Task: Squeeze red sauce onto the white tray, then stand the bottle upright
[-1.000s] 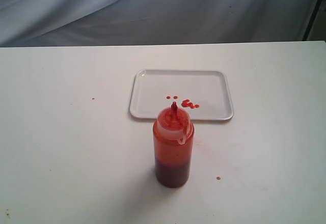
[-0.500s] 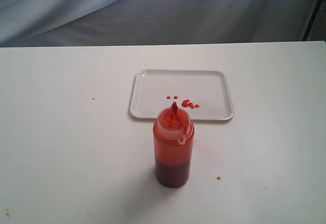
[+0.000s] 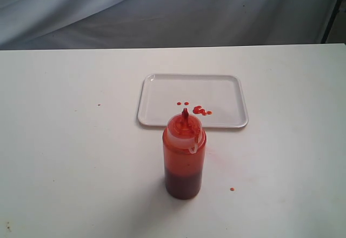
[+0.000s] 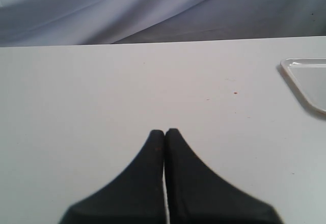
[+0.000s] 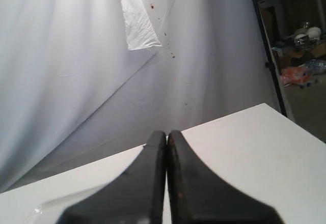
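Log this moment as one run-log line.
shallow white plastic tray: red sauce drops on it | translucent red-orange squeeze bottle: upright, off tray | left gripper: shut, empty | right gripper: shut, empty

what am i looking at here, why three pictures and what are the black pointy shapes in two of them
This is a robot with two arms, photographed at one moment by three cameras. One camera stands off the arms and sees the white table. The other two sit on the wrists, so each looks along its own arm: the black left fingers and the right fingers, both pressed shut and holding nothing. On the table a squeeze bottle stands upright, just nearer the camera than a white tray. Small blobs of red sauce lie on the tray, and one stray drop on the table.
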`<state>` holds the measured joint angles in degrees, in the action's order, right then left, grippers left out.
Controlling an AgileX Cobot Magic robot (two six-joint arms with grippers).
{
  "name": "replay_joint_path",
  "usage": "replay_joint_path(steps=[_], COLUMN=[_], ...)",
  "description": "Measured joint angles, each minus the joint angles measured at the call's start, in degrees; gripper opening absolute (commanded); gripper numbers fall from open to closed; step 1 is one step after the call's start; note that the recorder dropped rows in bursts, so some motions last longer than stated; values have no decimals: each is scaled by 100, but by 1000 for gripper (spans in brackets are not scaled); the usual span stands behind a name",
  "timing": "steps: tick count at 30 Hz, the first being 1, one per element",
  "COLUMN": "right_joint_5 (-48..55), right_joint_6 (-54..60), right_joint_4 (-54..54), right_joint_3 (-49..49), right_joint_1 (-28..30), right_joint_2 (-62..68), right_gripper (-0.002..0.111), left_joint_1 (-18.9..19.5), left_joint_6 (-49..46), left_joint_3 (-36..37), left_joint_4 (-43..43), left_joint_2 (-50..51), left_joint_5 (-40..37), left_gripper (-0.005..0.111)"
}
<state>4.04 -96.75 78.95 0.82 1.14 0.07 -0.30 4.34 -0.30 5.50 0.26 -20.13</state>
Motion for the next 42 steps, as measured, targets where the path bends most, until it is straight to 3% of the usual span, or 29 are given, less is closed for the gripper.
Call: replay_joint_path(steps=[5, 7, 9, 12, 14, 16, 30, 42], right_joint_5=[-43, -157, -182, -198, -136, -95, 881, 1469], right_joint_6=[-57, 561, 2904, 7689, 8928, 9458, 9875, 9234], right_joint_4=[-163, -575, -2160, -5779, -6809, -7257, -7573, -7598], right_joint_3=[0, 0, 0, 0, 0, -40, -63, -63], right_joint_1=[-43, -43, -43, -43, -43, -43, -43, -43], right_joint_2=[0, 0, 0, 0, 0, 0, 0, 0], right_gripper=[0, 0, 0, 0, 0, 0, 0, 0], left_joint_1=[0, 0, 0, 0, 0, 0, 0, 0], left_joint_6=[-10, -10, -10, -10, -10, -10, -10, -14], left_joint_3=[0, 0, 0, 0, 0, 0, 0, 0], left_joint_4=[0, 0, 0, 0, 0, 0, 0, 0], left_joint_2=[0, 0, 0, 0, 0, 0, 0, 0], left_joint_5=[0, 0, 0, 0, 0, 0, 0, 0], left_gripper=[0, 0, 0, 0, 0, 0, 0, 0])
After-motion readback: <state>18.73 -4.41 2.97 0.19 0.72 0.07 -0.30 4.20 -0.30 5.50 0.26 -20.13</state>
